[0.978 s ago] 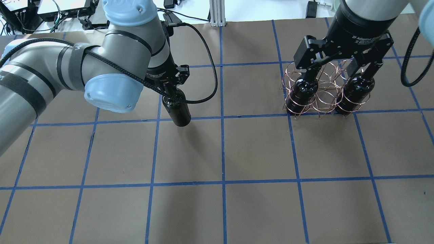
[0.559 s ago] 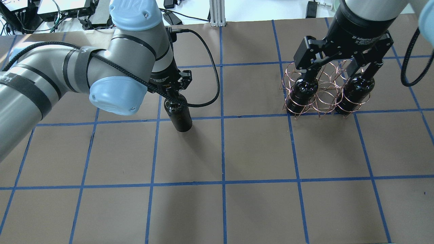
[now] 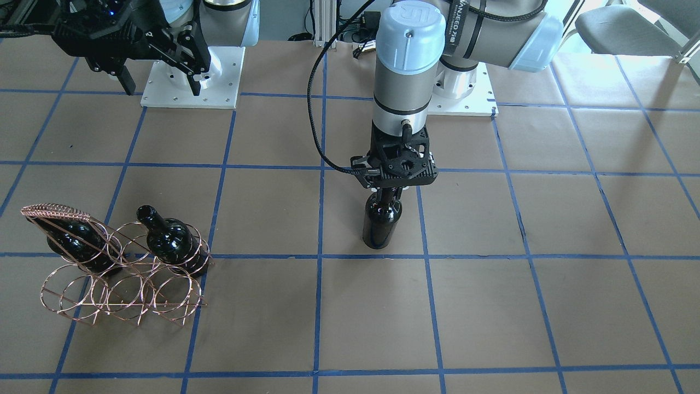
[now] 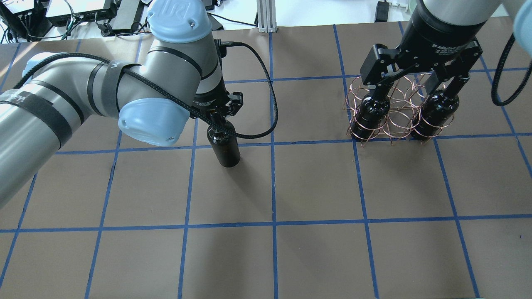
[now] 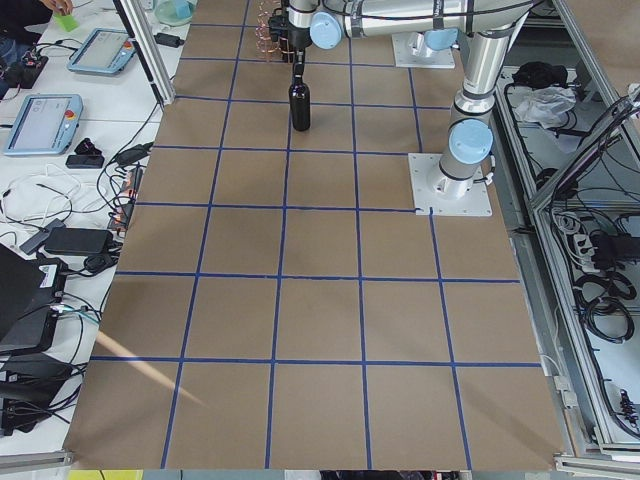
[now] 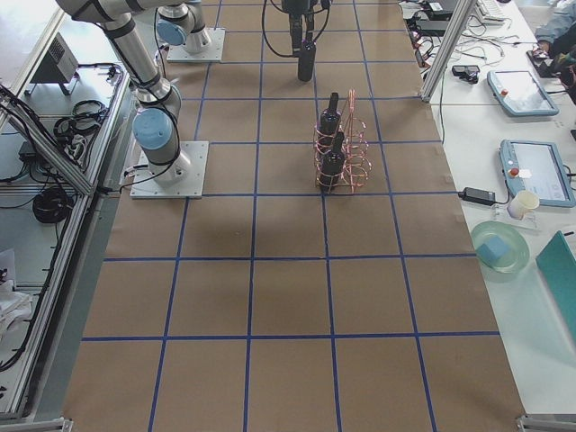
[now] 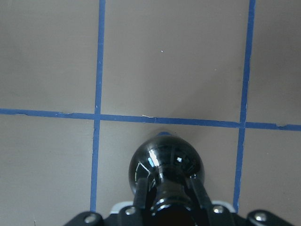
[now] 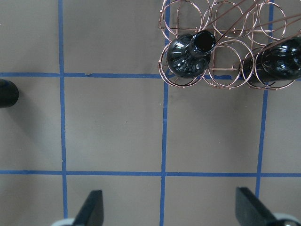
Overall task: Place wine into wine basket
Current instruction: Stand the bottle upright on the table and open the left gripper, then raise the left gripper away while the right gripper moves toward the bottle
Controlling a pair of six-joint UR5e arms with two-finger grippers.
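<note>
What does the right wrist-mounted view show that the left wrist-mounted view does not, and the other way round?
Only the right wrist-mounted view shows the wine basket, holding a bottle with an open neck and a second bottle, and the right gripper, its fingers wide apart over the table. Only the left wrist-mounted view shows the left gripper shut on the neck of the wine, seen from above. Both show the brown table with blue tape lines. A dark shape at the right wrist view's left edge may be that same wine.
</note>
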